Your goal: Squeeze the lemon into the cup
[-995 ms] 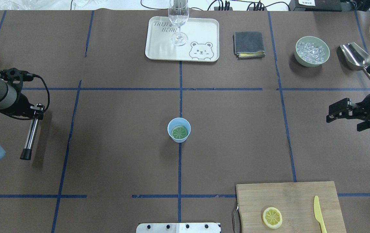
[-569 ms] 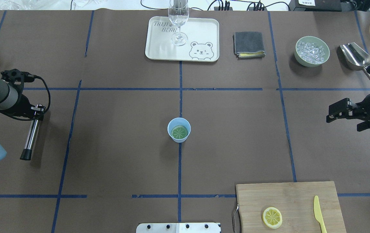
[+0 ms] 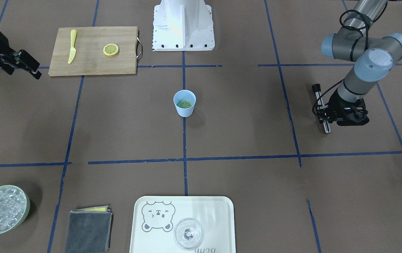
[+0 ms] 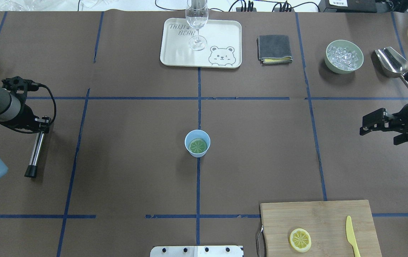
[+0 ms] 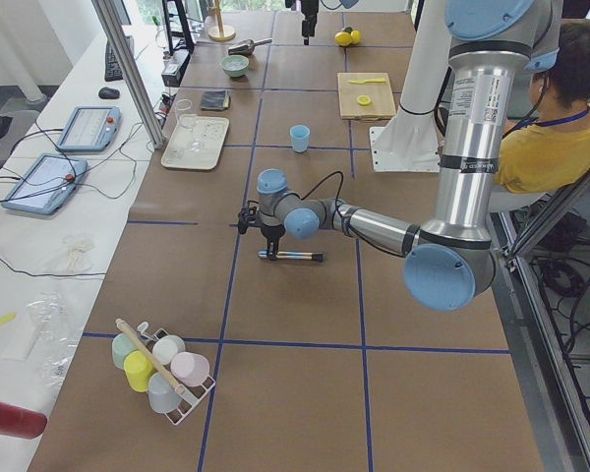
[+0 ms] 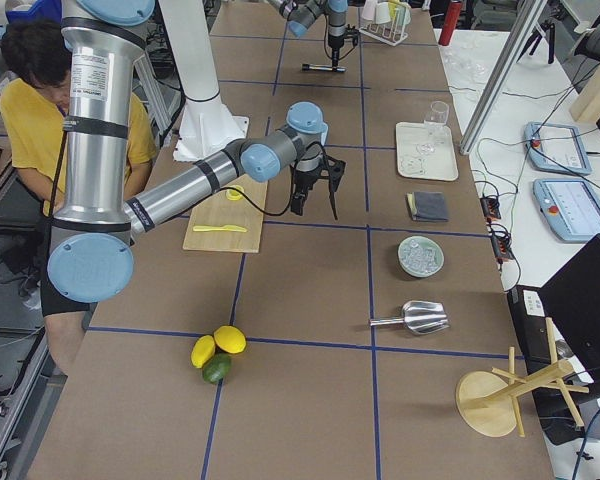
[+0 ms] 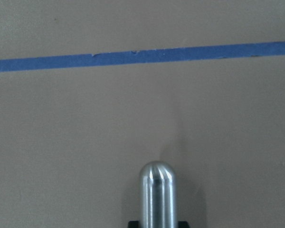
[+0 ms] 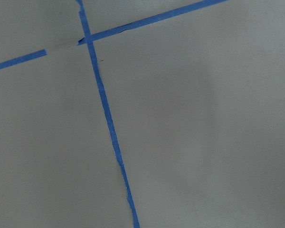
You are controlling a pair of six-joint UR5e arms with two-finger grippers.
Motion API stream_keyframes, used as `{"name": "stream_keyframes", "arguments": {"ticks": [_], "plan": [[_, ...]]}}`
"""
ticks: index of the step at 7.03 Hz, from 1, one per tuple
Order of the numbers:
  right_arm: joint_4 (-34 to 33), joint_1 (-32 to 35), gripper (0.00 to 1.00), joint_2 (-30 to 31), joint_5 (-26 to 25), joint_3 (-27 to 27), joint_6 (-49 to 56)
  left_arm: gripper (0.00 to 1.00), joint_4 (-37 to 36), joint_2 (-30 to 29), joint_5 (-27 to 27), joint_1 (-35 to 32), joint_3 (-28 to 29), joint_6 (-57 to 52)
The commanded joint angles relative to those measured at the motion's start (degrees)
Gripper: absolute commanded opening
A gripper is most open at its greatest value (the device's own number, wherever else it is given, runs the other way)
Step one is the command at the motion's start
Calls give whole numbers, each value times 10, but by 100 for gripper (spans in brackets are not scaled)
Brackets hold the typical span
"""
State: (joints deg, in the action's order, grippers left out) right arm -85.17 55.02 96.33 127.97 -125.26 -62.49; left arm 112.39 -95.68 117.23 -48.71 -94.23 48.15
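A lime slice point(image 4: 198, 146) is lying flat inside the cup point(image 4: 197, 132), while the left gripper point(image 4: 42, 123) is pinching a metal rod point(image 4: 35, 151) and the right gripper point(image 4: 378, 135) is hanging spread, empty.

The table point(image 4: 118, 160) is covered in brown paper, divided into rectangles by blue tape lines point(image 4: 198, 185). The cup point(image 4: 189, 137) stands at the centre. Along the far edge, from centre to right, are a cream tray point(image 4: 225, 39), a folded grey cloth point(image 4: 274, 46), a green bowl point(image 4: 343, 70) and a metal scoop point(image 4: 391, 62). A wooden cutting board point(image 4: 318, 217) lies at the near right. The white base plate point(image 4: 197, 251) sits at the near centre.
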Motion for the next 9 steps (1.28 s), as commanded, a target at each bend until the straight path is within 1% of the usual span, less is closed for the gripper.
{"name": "stream_keyframes", "arguments": {"ticks": [1,2,3,4,5,6,7,8,9], "plan": [[0,0,100,0,0,-1,0,51,-1,0,0,0,-2,0],[0,2,100,0,0,-2,0,57,-3,1,0,-3,-16,0],[0,9,100,8,-1,0,3,74,-3,14,-1,-7,-52,0],[-2,25,100,14,0,6,51,100,-3,17,0,-22,-70,-2],[-6,61,100,18,1,28,114,100,-3,20,4,-49,-84,-27],[-9,112,100,18,21,61,192,100,-4,39,6,-101,-93,-114],[-10,179,100,19,54,107,278,100,-4,58,35,-154,-94,-186],[-11,232,100,20,57,157,381,100,-6,84,104,-216,-92,-270],[-31,269,100,16,56,194,467,100,-34,98,129,-265,-93,-352]]}}
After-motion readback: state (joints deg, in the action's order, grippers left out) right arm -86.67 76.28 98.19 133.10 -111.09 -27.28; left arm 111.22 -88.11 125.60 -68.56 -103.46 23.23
